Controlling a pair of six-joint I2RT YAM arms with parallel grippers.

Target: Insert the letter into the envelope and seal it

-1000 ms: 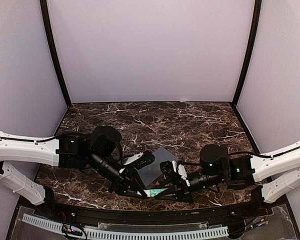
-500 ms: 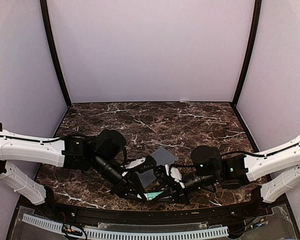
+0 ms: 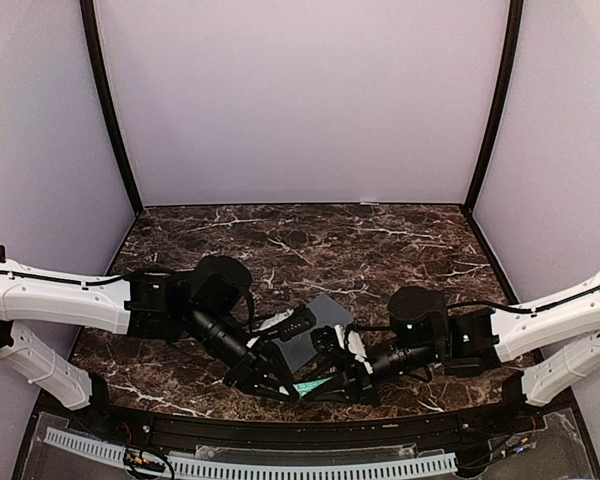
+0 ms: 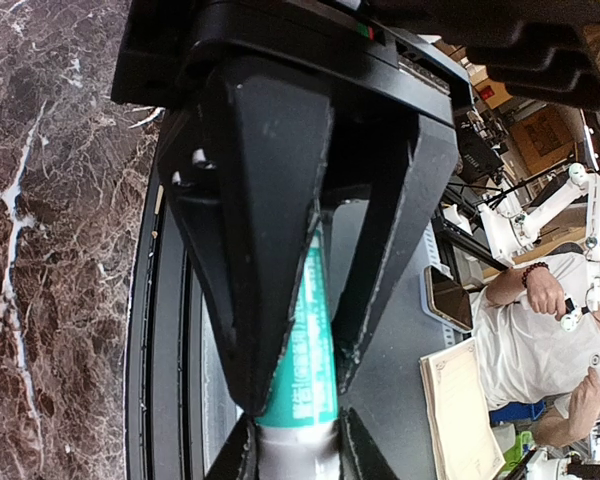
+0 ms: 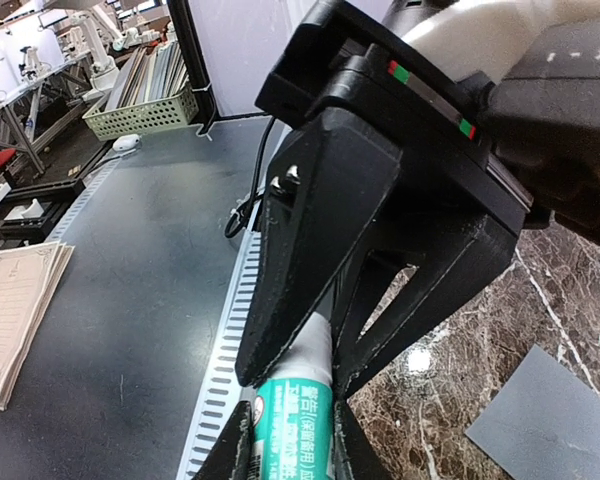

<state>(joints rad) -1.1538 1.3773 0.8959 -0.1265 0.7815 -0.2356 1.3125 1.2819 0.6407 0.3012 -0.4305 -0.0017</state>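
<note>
The grey-blue envelope (image 3: 320, 320) lies flat on the marble table, just behind both grippers; a corner of it shows in the right wrist view (image 5: 540, 420). The letter is out of view. My two grippers meet tip to tip near the table's front edge, over a small white-and-green glue stick (image 3: 313, 384). My left gripper (image 3: 283, 380) (image 4: 297, 442) is shut on its grey-white end (image 4: 295, 455). My right gripper (image 3: 337, 381) (image 5: 290, 435) is shut on its green body (image 5: 292, 430). The stick is held well above the table.
The black front rail (image 3: 300, 425) and a white slotted strip (image 3: 250, 465) run just in front of the grippers. Purple walls close off the back and sides. Beyond the rail the wrist views show a dark bench and a stack of paper (image 5: 15, 310).
Both grippers stay closed on the glue stick. The joined pair has barely moved. The envelope has not moved.
</note>
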